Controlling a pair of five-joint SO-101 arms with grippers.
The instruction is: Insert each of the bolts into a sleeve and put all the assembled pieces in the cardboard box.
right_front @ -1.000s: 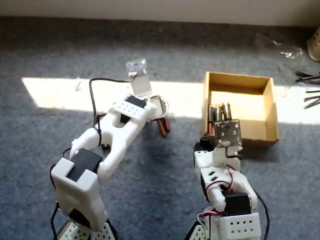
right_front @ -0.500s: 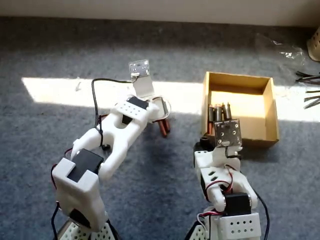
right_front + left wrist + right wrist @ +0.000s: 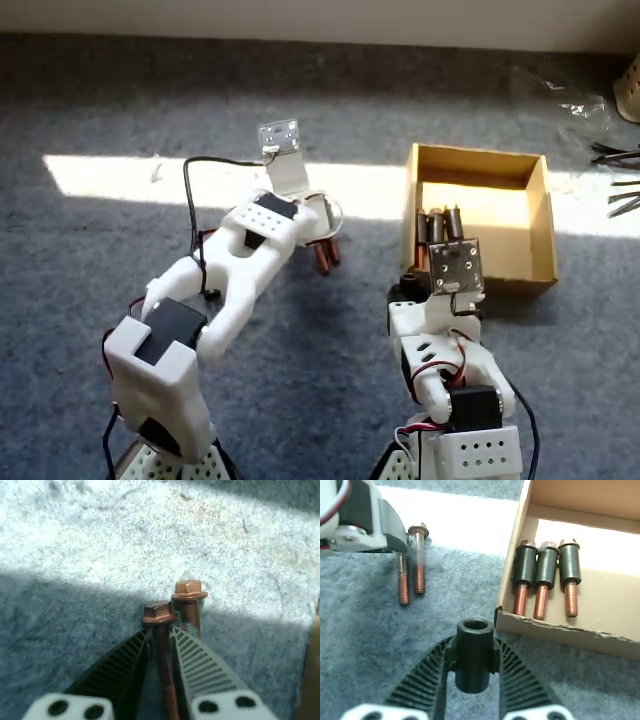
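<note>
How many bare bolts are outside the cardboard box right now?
2. One bolt is between the closing fingers of the left hand; the second bolt lies beside it on the carpet.

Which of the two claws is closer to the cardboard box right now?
The right gripper, holding a sleeve just outside the cardboard box, by its near corner. The left gripper, closing on a bolt, is farther off on the carpet beside the box.
</note>
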